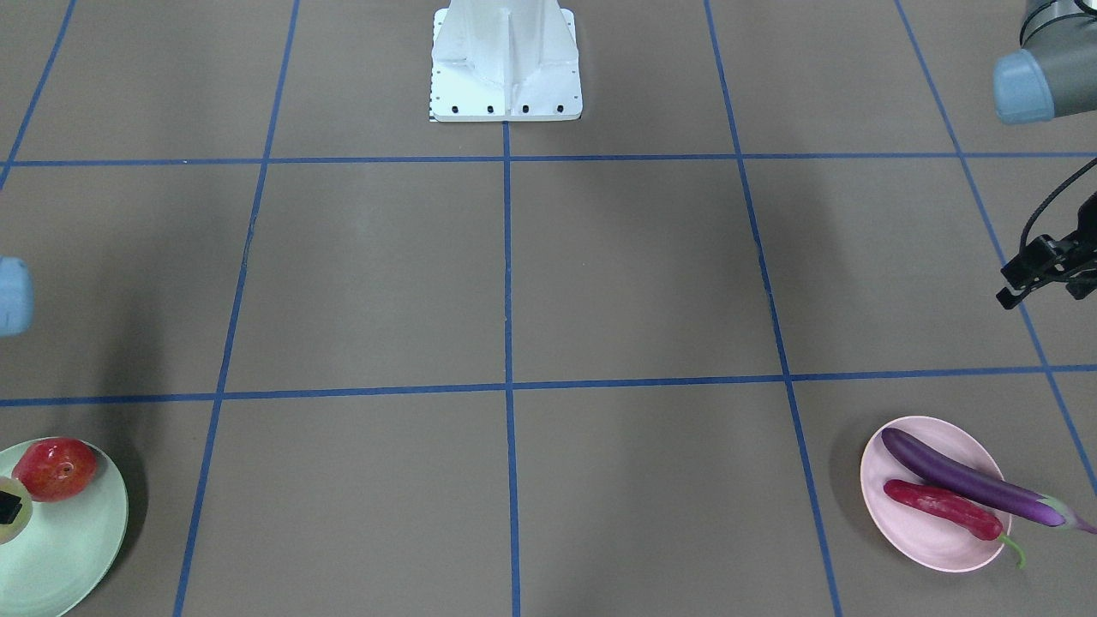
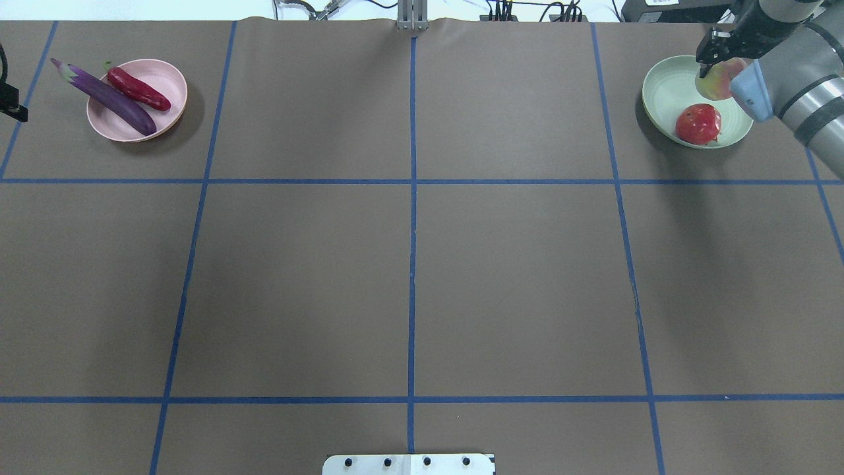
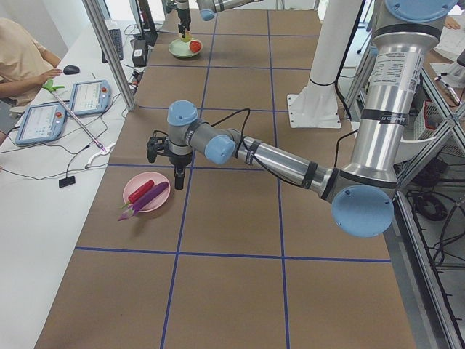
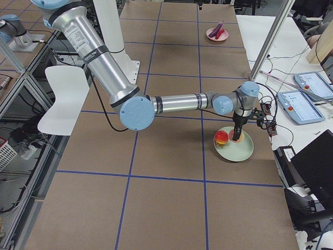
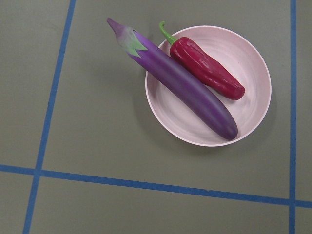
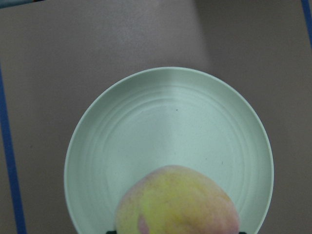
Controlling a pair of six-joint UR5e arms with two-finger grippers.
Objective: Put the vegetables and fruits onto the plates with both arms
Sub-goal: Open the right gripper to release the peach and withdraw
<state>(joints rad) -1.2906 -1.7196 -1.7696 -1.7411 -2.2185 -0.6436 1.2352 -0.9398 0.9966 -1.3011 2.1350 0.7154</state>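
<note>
Over at the far right corner of the brown table [image 2: 422, 277], as the robot sees it, the right gripper [image 2: 711, 66] hangs over the mint green plate [image 2: 663, 92] with its fingers clamped on the peach [image 2: 720, 79]. In the right wrist view the peach fills the bottom of the shot with the plate's ribbed floor spread out behind it. Honestly I can't tell whether the peach is touching the plate or sitting just above it. The red fruit [image 2: 699, 123] lies in the same plate, on the side nearer the robot, just beside the peach, and nothing is gripping it. At the far left corner the pink plate [image 2: 168, 82] has both veggies in it. The eggplant [image 2: 109, 97] lies diagonally across the plate, with its capped end sticking out past the rim on the left. The chili pepper [image 2: 138, 89] lies right alongside it, on the far side, roughly parallel, and its curled green stem pokes over the rim. The left gripper [image 3: 178, 182] is up above the table just beside the pink plate, on the robot's side of it, pointing down and clear of both veggies. None of the views show its fingertips well enough, so I can't tell if they're apart or together. Blue tape lines [image 2: 413, 198] cut the table into big squares, and the white base [image 2: 409, 464] sits at the near edge in the middle.
</note>
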